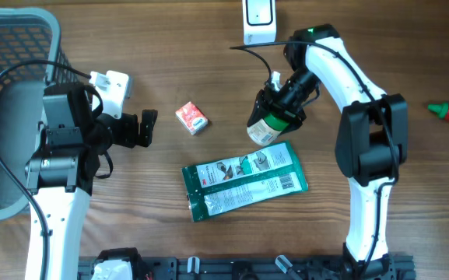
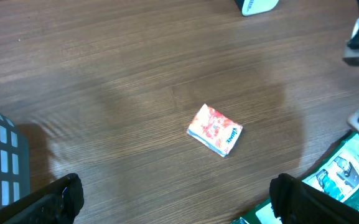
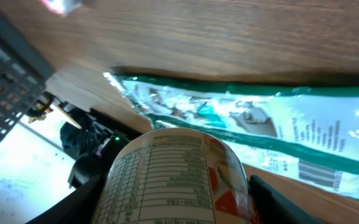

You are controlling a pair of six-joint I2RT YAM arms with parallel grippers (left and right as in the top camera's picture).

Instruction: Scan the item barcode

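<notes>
The labelled tub (image 3: 167, 180), held for scanning, is gripped by the right fingers (image 1: 271, 123), the left fingers (image 1: 148, 128) wide and empty; next, its barcode likely needs turning toward the scanner (image 1: 259, 19).

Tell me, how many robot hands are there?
2. The left gripper hangs open near the small red packet; the right gripper holds a labelled container by the green packet.

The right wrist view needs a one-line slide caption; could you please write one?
Right gripper holds a labelled container, print facing the camera, green packet on the wooden table beyond.
</notes>
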